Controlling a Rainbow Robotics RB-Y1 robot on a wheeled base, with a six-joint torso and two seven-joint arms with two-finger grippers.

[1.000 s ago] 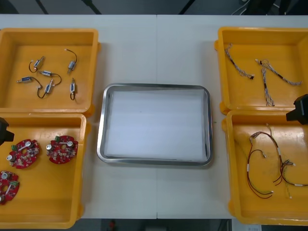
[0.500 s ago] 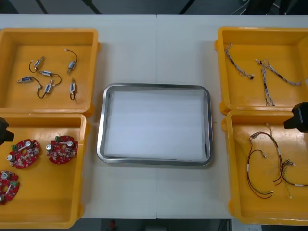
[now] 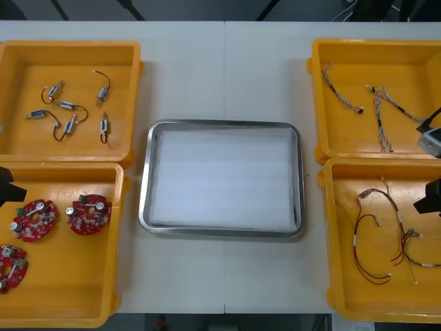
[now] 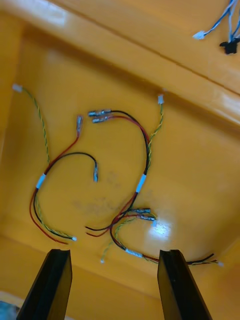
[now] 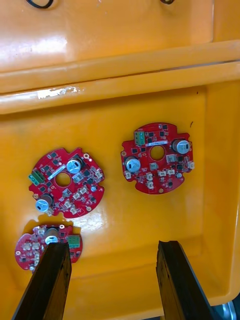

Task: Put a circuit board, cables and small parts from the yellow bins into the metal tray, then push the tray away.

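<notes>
Three round red circuit boards [image 5: 157, 157] are noted on the floor of the near left bin [image 3: 69, 289]. Each is a notched red disc with a centre hole, and silver cylindrical parts, a green block and small white connectors are seen on its face. Two lie side by side, apart from one another. The third lies nearer the bin's corner and is partly covered by one finger in the left wrist view, so contact with that finger cannot be judged. The left gripper [image 5: 112, 245] is held above this bin with its fingers spread wide and nothing between them.

The right gripper [image 4: 114, 251] is likewise held with fingers parted and empty, above the near right bin [image 3: 337, 289]. There, red and yellow cables [image 4: 141, 182], with black ones, lie in loose overlapping loops. Twisted blue and white cables [image 3: 380, 124] are recorded in the far right bin [image 3: 372, 43]. Small metal parts [image 3: 65, 105] with short black leads are recorded in the far left bin [image 3: 69, 45].

The metal tray [image 3: 145, 179], white inside with a shiny rim, is set at the centre of the table [image 3: 220, 76]. Only a narrow strip of bare table separates its side rims from the bins on either side. Open table is seen beyond the tray's far rim up to the table's far edge, and a further band lies before its near rim.
</notes>
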